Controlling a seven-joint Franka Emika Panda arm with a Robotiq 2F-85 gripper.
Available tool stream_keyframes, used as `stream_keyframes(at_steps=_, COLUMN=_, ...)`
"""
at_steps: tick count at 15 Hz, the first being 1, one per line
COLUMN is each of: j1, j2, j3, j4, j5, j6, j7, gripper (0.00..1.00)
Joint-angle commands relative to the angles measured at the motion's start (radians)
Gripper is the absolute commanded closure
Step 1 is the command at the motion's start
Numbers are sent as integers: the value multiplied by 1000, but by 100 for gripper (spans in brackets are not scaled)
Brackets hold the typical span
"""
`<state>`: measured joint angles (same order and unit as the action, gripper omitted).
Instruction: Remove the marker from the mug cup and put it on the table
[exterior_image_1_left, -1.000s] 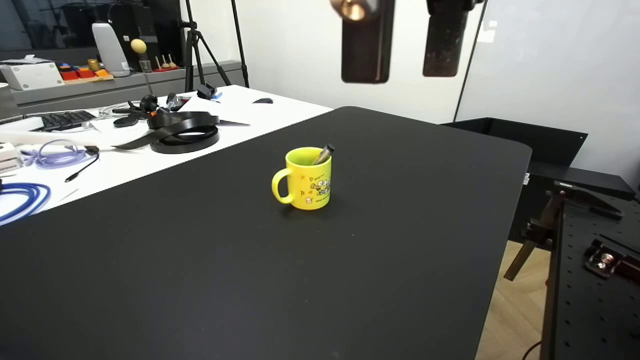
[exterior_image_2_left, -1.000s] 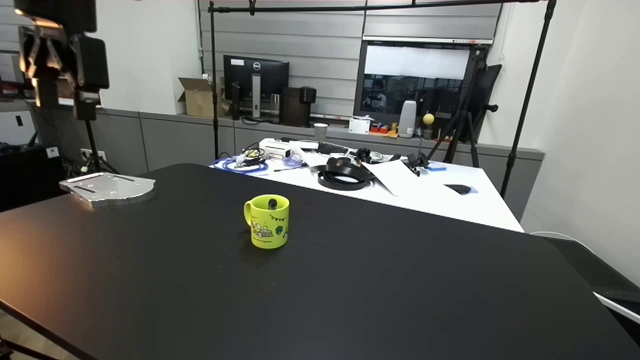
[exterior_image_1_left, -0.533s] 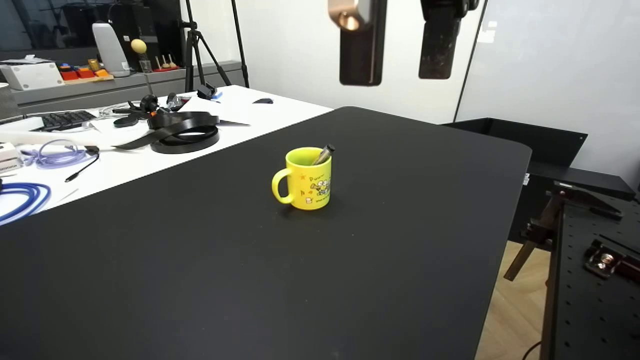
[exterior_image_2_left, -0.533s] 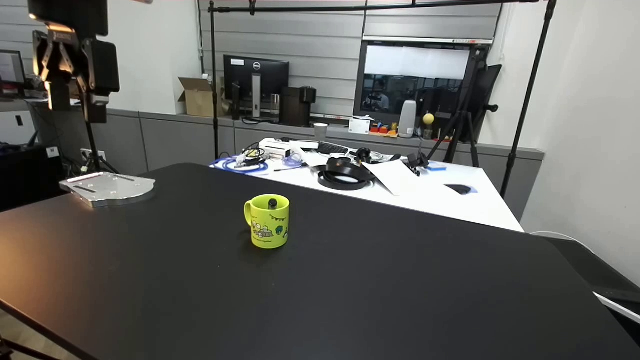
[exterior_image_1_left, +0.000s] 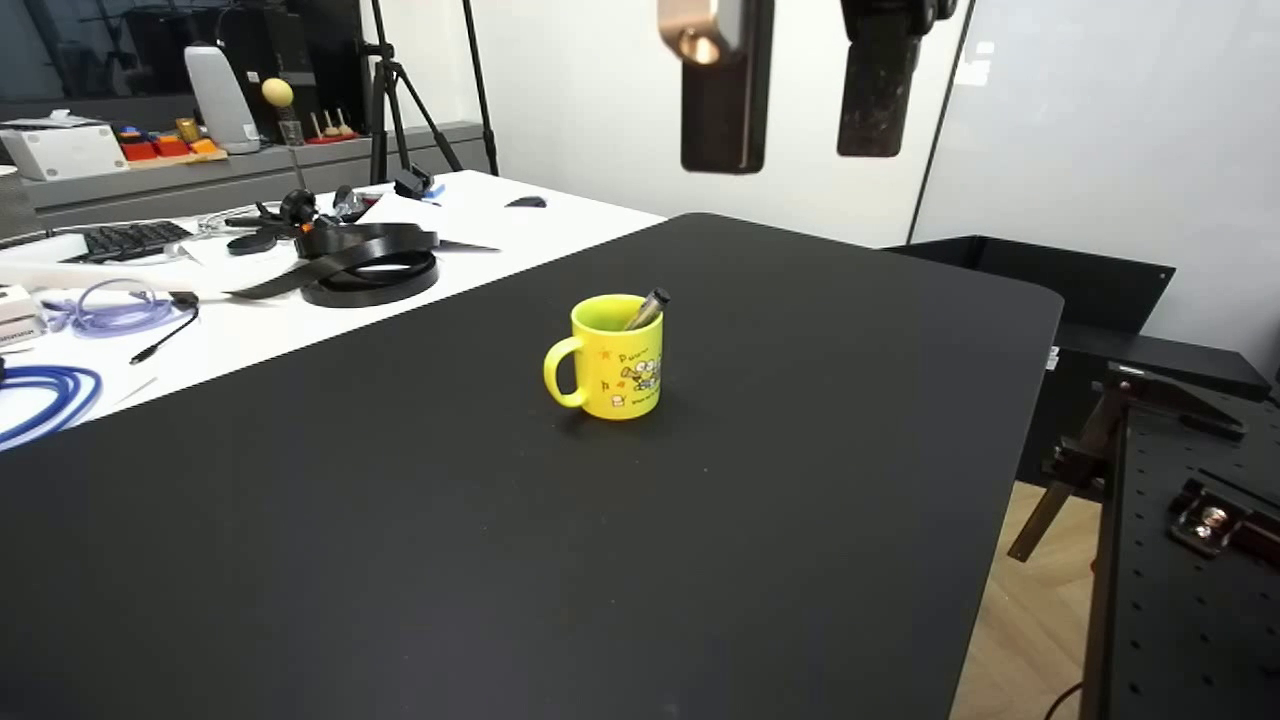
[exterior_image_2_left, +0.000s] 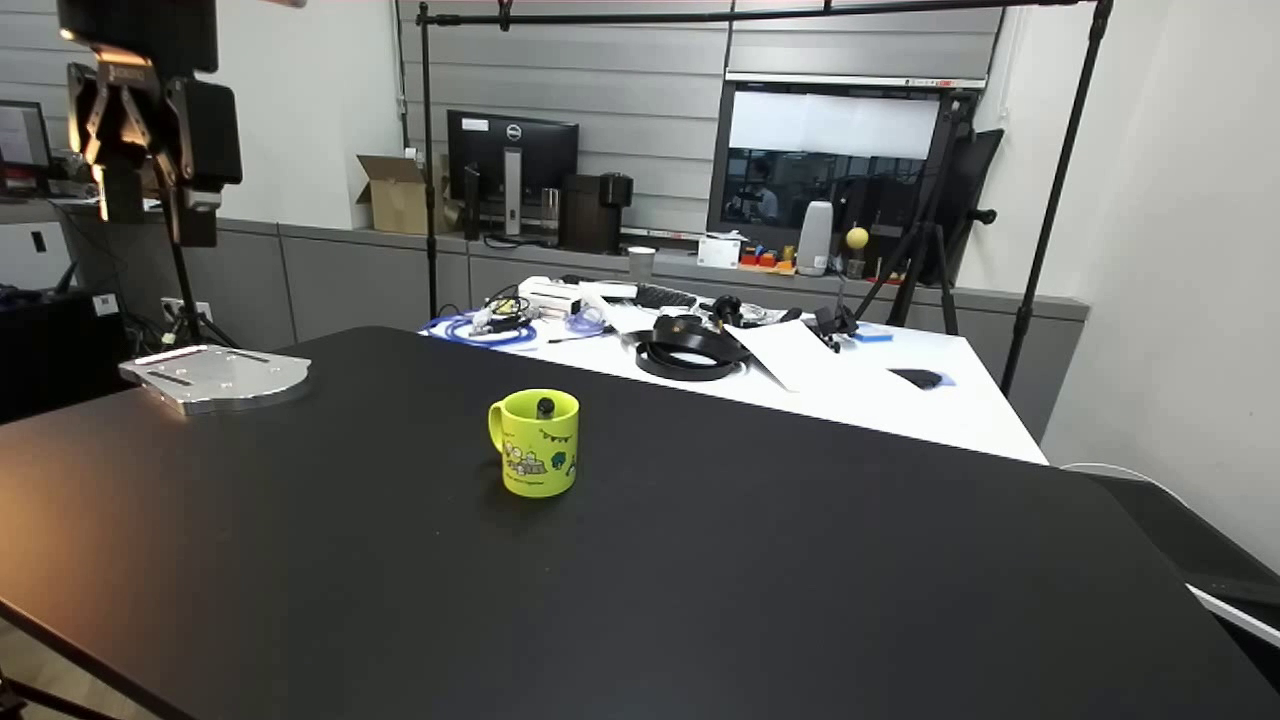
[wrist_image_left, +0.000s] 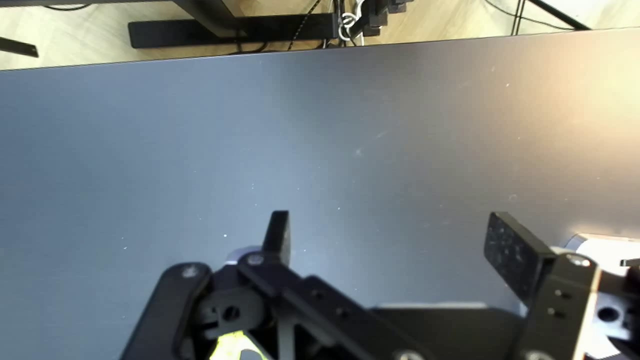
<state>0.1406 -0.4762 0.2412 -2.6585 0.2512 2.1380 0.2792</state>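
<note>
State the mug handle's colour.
Bright yellow; the mug handle shows best in an exterior view.

In both exterior views, the bright yellow handled mug (exterior_image_1_left: 617, 368) hides the lower end of the thin dark marker (exterior_image_1_left: 647, 310). In the wrist view, at lower left, black hinged jaws and the bottom edge hide all but a patch of the mug.

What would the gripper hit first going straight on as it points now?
Probably the black table below the open gripper; the yellow mug looks off to one side, though depth is unclear.
</note>
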Motion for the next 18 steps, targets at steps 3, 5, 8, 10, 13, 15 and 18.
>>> stream_keyframes(at_steps=3, j1=-115, j2=36, j3=57, j4=18, j5=-292, j6=149, j7=176, gripper=0)
stream_keyframes(at_steps=5, j1=-179, j2=59, j3=74, j4=23, j5=-430, j6=232, j7=238, gripper=0)
stream_keyframes(at_steps=8, j1=-296, j2=102, j3=111, j4=44, j5=-652, j6=346, j7=376, gripper=0)
stream_keyframes(at_steps=10, j1=-245, j2=78, j3=65, j4=13, j5=-611, j6=335, j7=311, gripper=0)
stream_keyframes(at_steps=13, j1=-260, j2=74, j3=74, j4=5, j5=-639, j6=354, j7=341, gripper=0)
stream_keyframes(at_steps=15, j1=-270, j2=98, j3=66, j4=20, j5=-645, j6=359, j7=342, gripper=0)
stream_keyframes(at_steps=18, j1=-295, j2=188, j3=15, j4=77, j5=-667, j6=393, j7=253, gripper=0)
